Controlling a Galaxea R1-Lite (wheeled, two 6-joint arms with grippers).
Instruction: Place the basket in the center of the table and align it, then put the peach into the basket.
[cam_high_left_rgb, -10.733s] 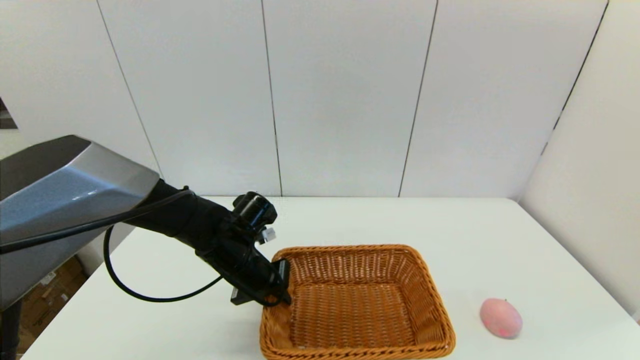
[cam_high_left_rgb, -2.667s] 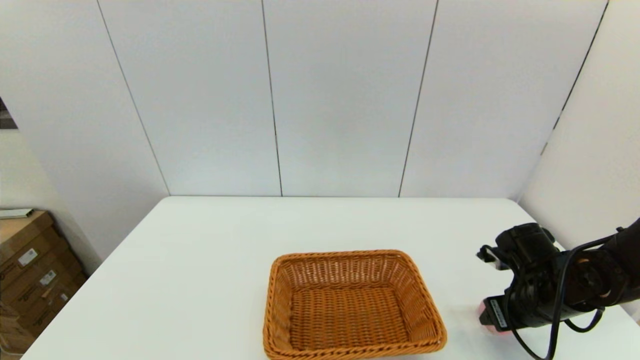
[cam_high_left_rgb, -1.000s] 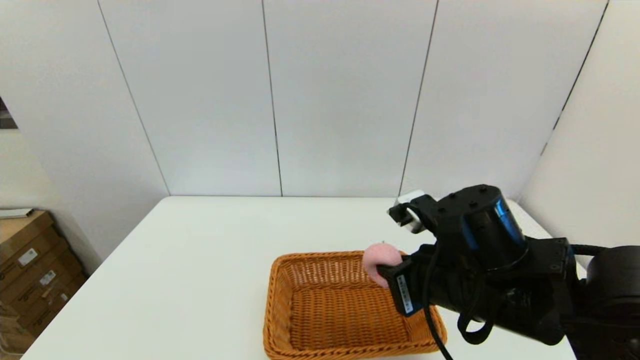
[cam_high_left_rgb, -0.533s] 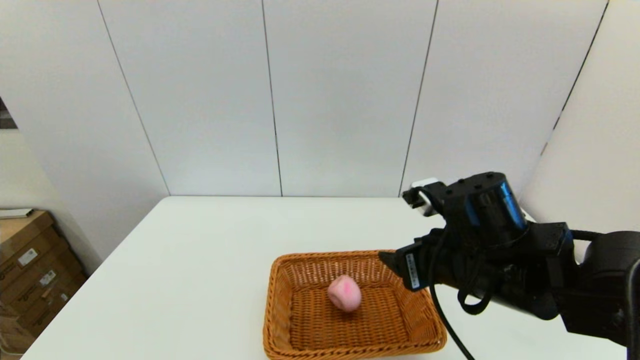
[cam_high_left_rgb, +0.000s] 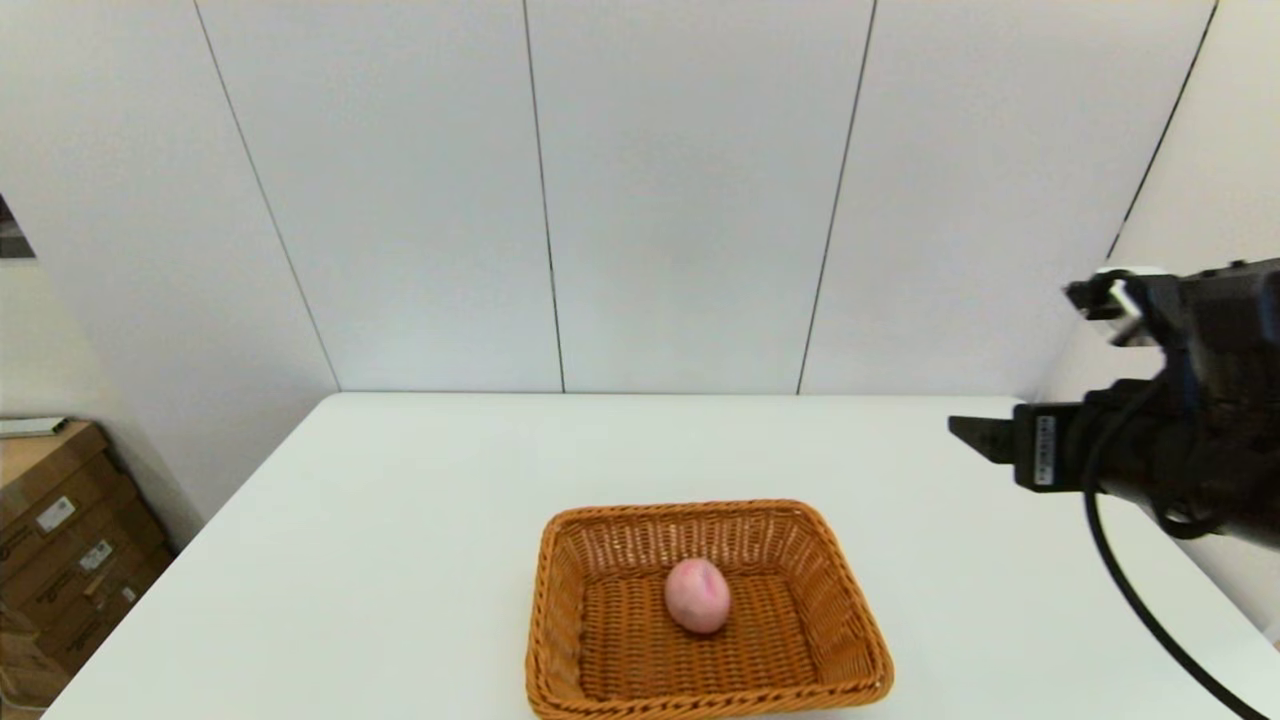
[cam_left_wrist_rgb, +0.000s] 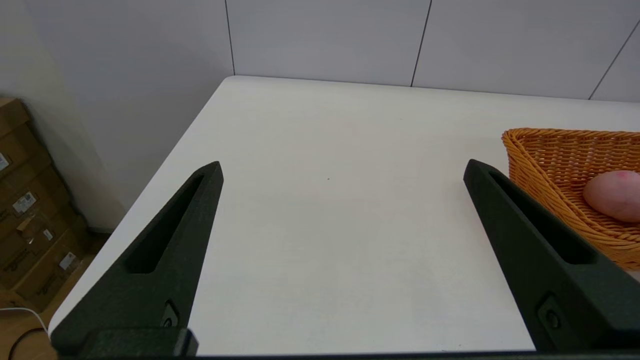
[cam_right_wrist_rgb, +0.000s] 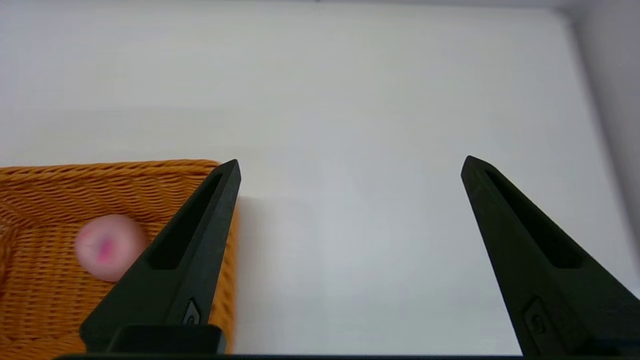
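I see the peach (cam_high_left_rgb: 697, 595) lying in the basket (cam_high_left_rgb: 706, 612) near the desk's (cam_high_left_rgb: 420, 520) front edge; right hand (cam_right_wrist_rgb: 350, 167) wide, empty, raised; left hand (cam_left_wrist_rgb: 342, 170) wide.

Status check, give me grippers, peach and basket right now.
Right gripper open, empty, raised right of the basket. Left gripper open, parked left. Peach resting in basket. Nothing obstructing.

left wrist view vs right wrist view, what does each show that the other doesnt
Only the left wrist view shows the cardboard boxes beside the table, the panelled wall, and the open left gripper. Only the right wrist view shows the open right gripper above bare table to the basket's right. Both show the white table, part of the basket and the peach lying inside it.
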